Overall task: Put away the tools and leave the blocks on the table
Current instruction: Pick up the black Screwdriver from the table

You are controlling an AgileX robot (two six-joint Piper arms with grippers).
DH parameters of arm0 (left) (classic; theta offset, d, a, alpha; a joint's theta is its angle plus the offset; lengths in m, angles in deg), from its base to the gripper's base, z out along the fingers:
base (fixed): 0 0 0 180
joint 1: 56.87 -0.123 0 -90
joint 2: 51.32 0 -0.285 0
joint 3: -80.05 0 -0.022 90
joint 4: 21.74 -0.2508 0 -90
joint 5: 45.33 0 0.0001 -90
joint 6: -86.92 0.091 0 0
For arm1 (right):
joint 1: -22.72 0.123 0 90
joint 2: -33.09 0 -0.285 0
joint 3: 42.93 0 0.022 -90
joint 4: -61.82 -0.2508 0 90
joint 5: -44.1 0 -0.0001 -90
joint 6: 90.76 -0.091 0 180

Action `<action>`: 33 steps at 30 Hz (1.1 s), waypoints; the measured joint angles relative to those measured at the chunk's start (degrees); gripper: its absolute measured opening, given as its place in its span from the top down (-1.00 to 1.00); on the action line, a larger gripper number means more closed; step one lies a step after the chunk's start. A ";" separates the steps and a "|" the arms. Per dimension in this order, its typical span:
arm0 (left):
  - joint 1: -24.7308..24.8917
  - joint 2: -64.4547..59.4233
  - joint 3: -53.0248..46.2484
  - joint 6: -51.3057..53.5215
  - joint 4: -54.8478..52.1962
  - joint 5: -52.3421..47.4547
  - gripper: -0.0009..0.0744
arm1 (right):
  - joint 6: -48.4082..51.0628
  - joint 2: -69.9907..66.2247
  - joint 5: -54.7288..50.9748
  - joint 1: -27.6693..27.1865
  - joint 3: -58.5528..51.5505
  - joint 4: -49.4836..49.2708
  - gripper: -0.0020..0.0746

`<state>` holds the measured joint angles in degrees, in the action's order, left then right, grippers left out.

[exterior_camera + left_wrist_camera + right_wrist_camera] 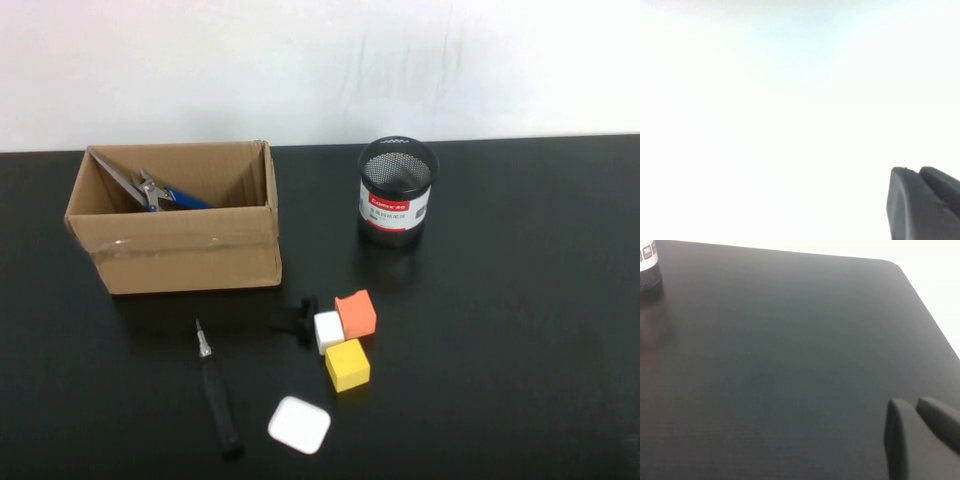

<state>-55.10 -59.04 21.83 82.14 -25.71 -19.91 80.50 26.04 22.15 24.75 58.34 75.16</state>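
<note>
The black-handled screwdriver lies on the black table in front of the cardboard box. Inside the box lie steel scissor blades and the blue-handled pliers; the scissors' handles are hidden. The orange block, white block and yellow block sit together at the table's middle. Neither arm shows in the high view. My left gripper is shut and empty against a white background. My right gripper is shut and empty above bare table.
A black mesh pen cup stands behind the blocks; its base shows in the right wrist view. A flat white rounded-square case lies near the front edge. A small black knob piece touches the white block.
</note>
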 joint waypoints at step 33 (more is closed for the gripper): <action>0.00 -36.63 18.32 -9.83 15.62 -70.41 0.98 | 0.00 0.00 -0.04 0.00 0.00 0.00 0.97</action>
<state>-55.10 -95.68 40.16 72.31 -10.09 -90.32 80.50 26.04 22.11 24.75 58.34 75.16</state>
